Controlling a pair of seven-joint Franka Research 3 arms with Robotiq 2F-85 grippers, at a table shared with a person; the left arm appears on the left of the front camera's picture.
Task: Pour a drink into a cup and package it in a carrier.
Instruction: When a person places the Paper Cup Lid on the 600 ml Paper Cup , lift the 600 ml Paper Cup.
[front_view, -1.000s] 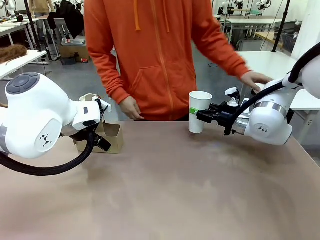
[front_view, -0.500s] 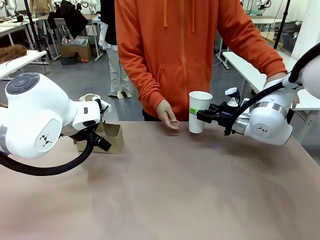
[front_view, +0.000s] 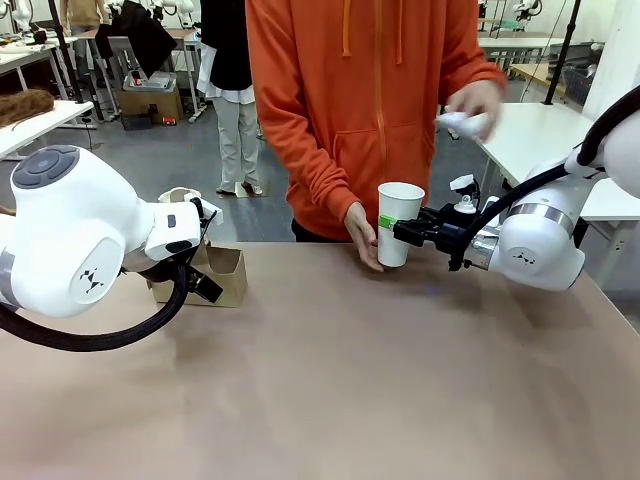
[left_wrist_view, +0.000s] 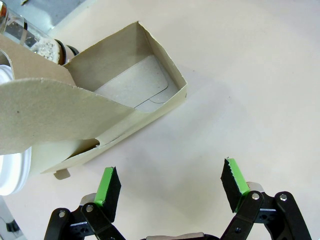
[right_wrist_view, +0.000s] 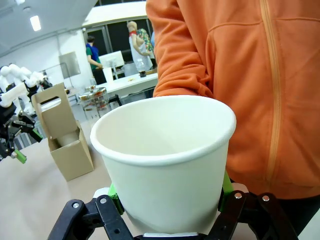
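My right gripper (front_view: 398, 232) is shut on the tall white paper cup (front_view: 400, 205) and holds it upright just above the far middle of the table. In the right wrist view the cup (right_wrist_view: 165, 150) is empty between the green pads (right_wrist_view: 114, 194). The person's hand (front_view: 362, 236) rests against the cup's left side. The brown cardboard carrier (front_view: 226, 276) stands at the far left, its near slot (left_wrist_view: 132, 87) empty. My left gripper (left_wrist_view: 170, 172) hangs open just beside it, fingers (front_view: 203, 283) apart. A glass jug (left_wrist_view: 47, 46) peeks out behind the carrier; the drink is hidden.
A person in an orange hoodie (front_view: 370, 90) stands at the far edge, the other hand (front_view: 470, 108) raised with something white in it. A cup with a white round lid stands in the carrier's other slot. The brown table (front_view: 330, 380) lies bare in the middle and front.
The person has stepped right, brought one hand to the cup and lifted the other off the side table. Both arms and the cup have stayed still.
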